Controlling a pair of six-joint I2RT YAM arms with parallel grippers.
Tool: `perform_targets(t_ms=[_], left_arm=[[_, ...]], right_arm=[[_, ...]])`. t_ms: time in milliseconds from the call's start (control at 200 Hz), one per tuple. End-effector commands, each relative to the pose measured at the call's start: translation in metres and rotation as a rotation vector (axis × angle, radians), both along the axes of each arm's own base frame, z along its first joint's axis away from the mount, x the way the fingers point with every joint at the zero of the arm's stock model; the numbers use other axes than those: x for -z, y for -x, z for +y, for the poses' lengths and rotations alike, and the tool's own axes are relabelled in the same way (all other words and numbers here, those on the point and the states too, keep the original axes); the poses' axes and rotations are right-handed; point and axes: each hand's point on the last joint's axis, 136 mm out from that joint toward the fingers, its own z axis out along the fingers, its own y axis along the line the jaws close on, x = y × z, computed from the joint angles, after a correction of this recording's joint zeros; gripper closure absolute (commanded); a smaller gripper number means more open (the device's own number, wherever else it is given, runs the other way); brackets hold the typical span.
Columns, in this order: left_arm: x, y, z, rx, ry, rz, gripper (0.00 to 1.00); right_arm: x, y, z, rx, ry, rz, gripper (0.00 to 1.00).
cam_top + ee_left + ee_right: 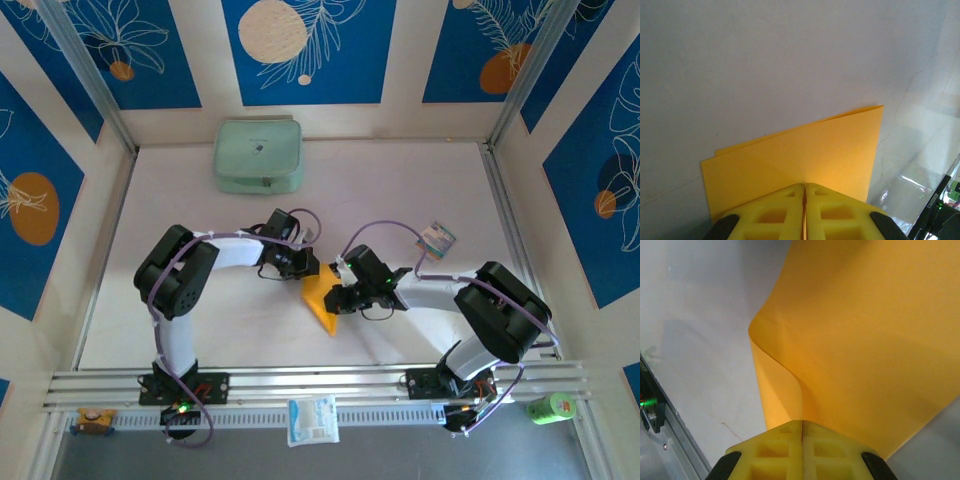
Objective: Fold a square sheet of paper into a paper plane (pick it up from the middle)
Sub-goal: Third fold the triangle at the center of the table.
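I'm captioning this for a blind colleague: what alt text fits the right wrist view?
The right claw is shut on the edge of the orange-yellow paper, which curls softly just beyond it rather than lying flat. The white table shows on the left.

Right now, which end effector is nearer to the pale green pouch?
Left. The left end effector is on the robot's side of the pouch, slightly to its right; the right end effector is farther back and farther right. Both pinch the orange paper.
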Motion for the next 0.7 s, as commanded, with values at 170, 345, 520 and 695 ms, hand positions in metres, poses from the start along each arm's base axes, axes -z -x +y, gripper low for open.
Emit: perform_targets(t_ms=[170,345,520,695], left_arm=[[0.0160,0.0107,0.0100,-0.004,-0.051,0.044,0.90],[0.0154,0.0105,0.0100,-0.005,-0.050,0.043,0.90],[0.0133,0.0097,0.0095,-0.004,-0.048,0.038,0.90],[0.0124,0.0093,0.0089,-0.004,-0.046,0.037,0.91]], right_arm=[[-0.0048,-0.0107,-0.0019,0.006,0.035,-0.046,0.97],[-0.0028,-0.0108,-0.0020,-0.001,0.047,-0.040,0.96],[-0.0011,-0.0101,-0.0034,-0.001,0.056,-0.040,0.97],[0.0010,-0.0090,-0.0047,0.000,0.066,-0.035,0.97]])
